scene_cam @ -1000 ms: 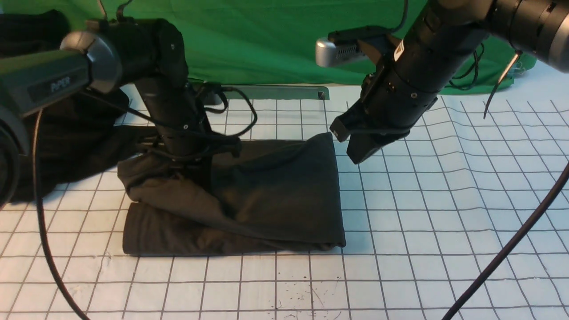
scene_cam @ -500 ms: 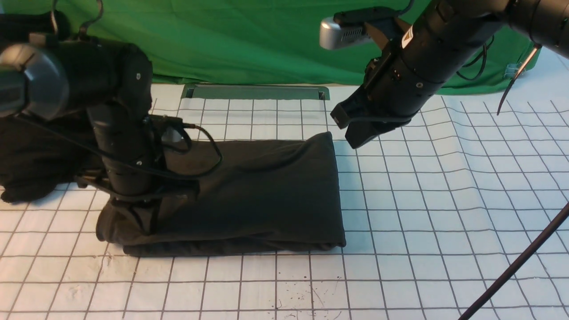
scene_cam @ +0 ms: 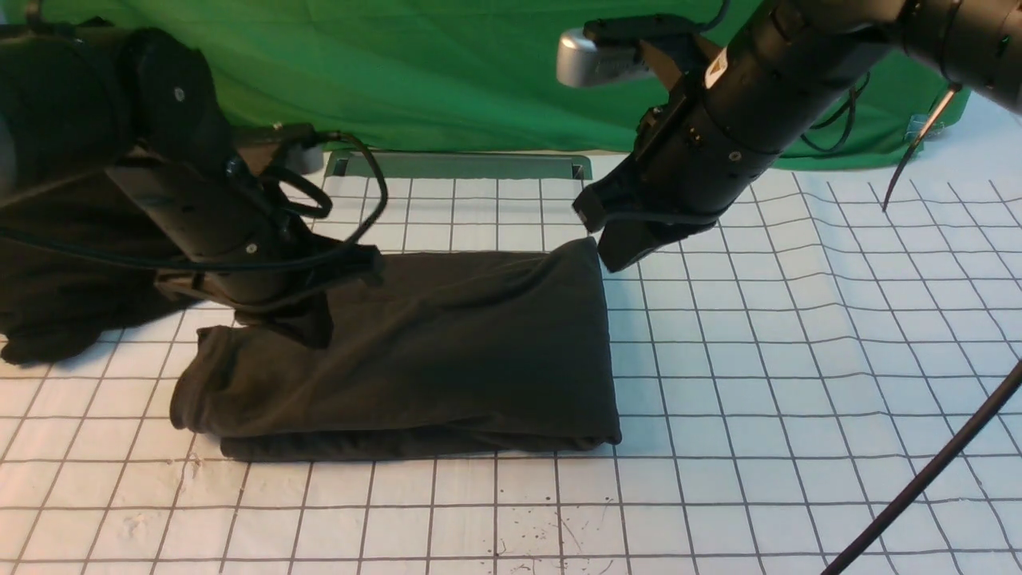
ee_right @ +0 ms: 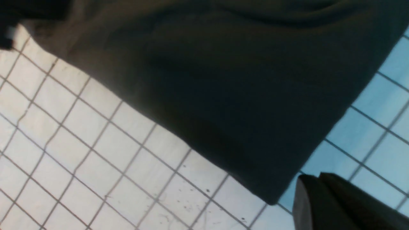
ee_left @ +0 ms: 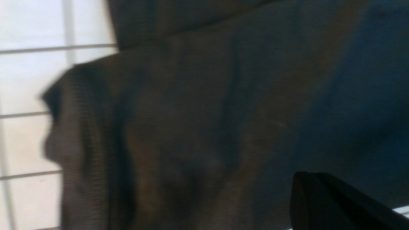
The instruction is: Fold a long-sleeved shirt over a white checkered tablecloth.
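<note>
The long-sleeved shirt [scene_cam: 447, 351] lies folded into a dark, rumpled rectangle.

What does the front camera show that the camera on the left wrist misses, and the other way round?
Only the front view: the whole folded dark charcoal long-sleeved shirt, the right tool shut near the shirt's far right corner, the green backdrop cloth, and a blacker heap of cloth at the far left.
Only the left wrist view: a blurred close-up of the shirt's rounded end, with its knit texture visible.
Both: the shirt lying on the white checkered tablecloth, and the shut left tool.
</note>
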You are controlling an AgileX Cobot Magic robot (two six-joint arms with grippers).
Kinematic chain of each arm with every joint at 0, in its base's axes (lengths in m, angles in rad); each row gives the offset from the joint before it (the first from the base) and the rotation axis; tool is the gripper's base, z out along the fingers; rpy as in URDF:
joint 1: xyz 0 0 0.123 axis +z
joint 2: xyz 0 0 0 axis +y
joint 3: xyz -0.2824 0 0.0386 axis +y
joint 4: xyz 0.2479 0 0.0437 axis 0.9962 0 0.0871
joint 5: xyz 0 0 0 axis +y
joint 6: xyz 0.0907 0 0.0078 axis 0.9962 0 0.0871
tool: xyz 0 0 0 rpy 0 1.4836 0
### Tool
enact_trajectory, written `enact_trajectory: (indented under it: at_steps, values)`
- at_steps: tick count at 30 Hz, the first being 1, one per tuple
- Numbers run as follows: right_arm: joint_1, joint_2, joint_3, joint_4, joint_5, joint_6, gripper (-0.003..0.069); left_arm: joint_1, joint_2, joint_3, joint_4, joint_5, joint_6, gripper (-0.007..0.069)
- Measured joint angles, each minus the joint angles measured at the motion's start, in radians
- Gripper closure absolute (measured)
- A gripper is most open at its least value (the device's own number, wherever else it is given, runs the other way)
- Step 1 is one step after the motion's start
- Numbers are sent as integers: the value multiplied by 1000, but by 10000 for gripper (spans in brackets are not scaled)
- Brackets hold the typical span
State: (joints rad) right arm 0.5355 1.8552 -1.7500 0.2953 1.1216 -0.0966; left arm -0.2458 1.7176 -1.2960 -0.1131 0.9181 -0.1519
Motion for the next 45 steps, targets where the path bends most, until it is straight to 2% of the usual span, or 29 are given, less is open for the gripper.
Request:
enact_trajectory:
  at_steps: [6, 11, 14, 19, 23, 25, 29, 35, 37, 40, 45]
  values:
    - [34, 115, 0, 9, -18, -24, 648, 0, 67, 58, 104, -32, -48, 629]
    - [35, 249, 0, -1, -34, -27, 651, 0, 75, 167, 128, -164, -74, 629]
    - [33, 309, 0, -85, 28, -19, 651, 0, 64, 217, 127, -237, -83, 629]
    - [11, 313, 1, -171, 82, 27, 652, 0, 38, 230, 130, -238, -84, 629]
    - [-4, 276, 4, -171, 79, 54, 652, 0, -9, 238, 136, -205, -85, 629]
    - [-6, 235, 6, -127, 50, 60, 652, 1, -40, 239, 135, -200, -85, 629]
    - [9, 179, -10, 88, -40, -35, 652, 3, -78, 239, 135, -212, -85, 629]
    - [37, 274, -29, 151, -64, -72, 652, 57, -30, 239, 135, -206, -87, 629]
    - [38, 319, -29, 132, -55, -76, 652, 89, -8, 240, 134, -206, -87, 629]
    - [38, 362, -27, 13, -7, -27, 652, 151, 28, 240, 113, -179, -54, 629]
    - [40, 343, -29, -60, 21, 20, 652, 160, 38, 240, 78, -150, -16, 629]
